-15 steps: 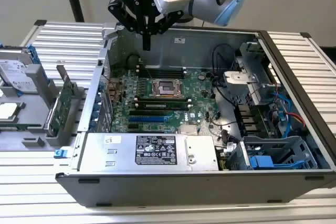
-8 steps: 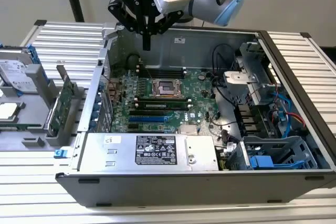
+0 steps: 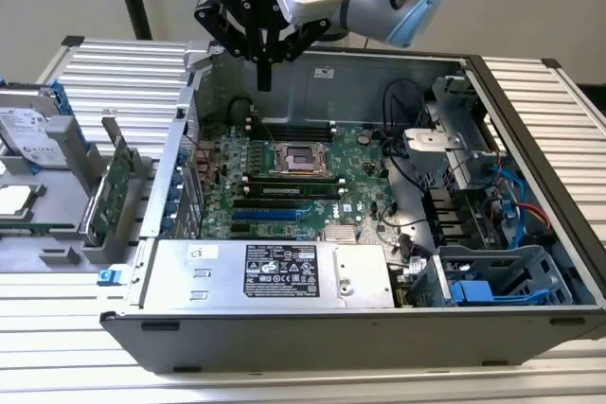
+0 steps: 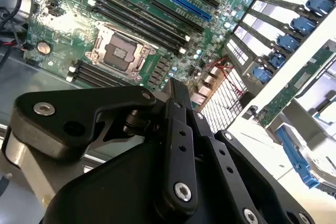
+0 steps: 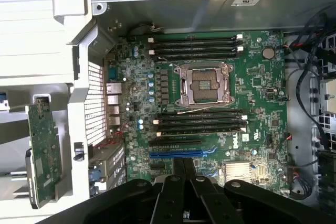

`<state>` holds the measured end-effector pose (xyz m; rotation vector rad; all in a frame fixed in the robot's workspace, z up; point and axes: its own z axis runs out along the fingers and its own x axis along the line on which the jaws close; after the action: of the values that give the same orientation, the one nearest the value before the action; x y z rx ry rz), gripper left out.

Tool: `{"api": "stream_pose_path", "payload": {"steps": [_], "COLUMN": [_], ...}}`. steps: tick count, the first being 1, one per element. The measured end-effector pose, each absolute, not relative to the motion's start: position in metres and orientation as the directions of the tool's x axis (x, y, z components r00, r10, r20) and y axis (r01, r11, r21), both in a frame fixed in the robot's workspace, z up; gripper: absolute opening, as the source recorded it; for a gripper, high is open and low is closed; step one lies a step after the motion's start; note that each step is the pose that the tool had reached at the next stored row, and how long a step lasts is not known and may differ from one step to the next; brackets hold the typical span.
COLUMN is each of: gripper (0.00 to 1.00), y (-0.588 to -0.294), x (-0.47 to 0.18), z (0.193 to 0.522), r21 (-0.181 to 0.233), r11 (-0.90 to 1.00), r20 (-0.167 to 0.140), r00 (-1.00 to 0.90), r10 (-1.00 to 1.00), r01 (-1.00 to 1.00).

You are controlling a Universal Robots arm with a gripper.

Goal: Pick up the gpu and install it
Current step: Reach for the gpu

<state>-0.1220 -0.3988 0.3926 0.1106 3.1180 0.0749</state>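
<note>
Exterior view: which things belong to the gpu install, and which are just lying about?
Job: gpu, upright outside the case; motherboard; end effector, shut and empty, above the case.
Lying about: hard drive; power supply.

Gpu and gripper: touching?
Apart. In the exterior view the gripper hangs over the open case, while the gpu stands in a grey holder outside it at the exterior view's left, a clear gap between.
</note>
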Motion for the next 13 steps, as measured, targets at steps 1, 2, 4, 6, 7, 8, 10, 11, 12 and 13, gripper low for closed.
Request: {"api": "stream_pose_path", "payload": {"steps": [1, 2, 4, 6, 7, 8, 10, 11, 12, 13], "gripper": [0.00, 0.00, 0.00, 0.00, 0.00, 0.00, 0.00, 0.00, 0.00, 0.00], "y": [-0.399, -0.399, -0.399, -0.399, -0.399, -0.399, -0.399, -0.399, -0.399, -0.399], "x": [-0.123, -0.123, -0.125, -0.126, -0.128, -0.129, -0.131, -0.132, -0.133, -0.134], "z": [0.393, 0.393, 0.393, 0.393, 0.393, 0.393, 0.393, 0.393, 0.393, 0.393], "r21": [0.049, 0.049, 0.049, 0.049, 0.049, 0.049, 0.049, 0.049, 0.049, 0.049], "r11": [0.996, 0.996, 0.996, 0.996, 0.996, 0.996, 0.996, 0.996, 0.996, 0.996], "r20": [-0.019, -0.019, -0.019, -0.019, -0.019, -0.019, -0.019, -0.019, -0.019, -0.019], "r00": [-0.997, -0.997, -0.997, -0.997, -0.997, -0.997, -0.997, -0.997, -0.997, -0.997], "r10": [0.071, 0.071, 0.071, 0.071, 0.071, 0.071, 0.071, 0.071, 0.071, 0.071], "r01": [0.070, 0.070, 0.070, 0.070, 0.070, 0.070, 0.070, 0.070, 0.070, 0.070]}}
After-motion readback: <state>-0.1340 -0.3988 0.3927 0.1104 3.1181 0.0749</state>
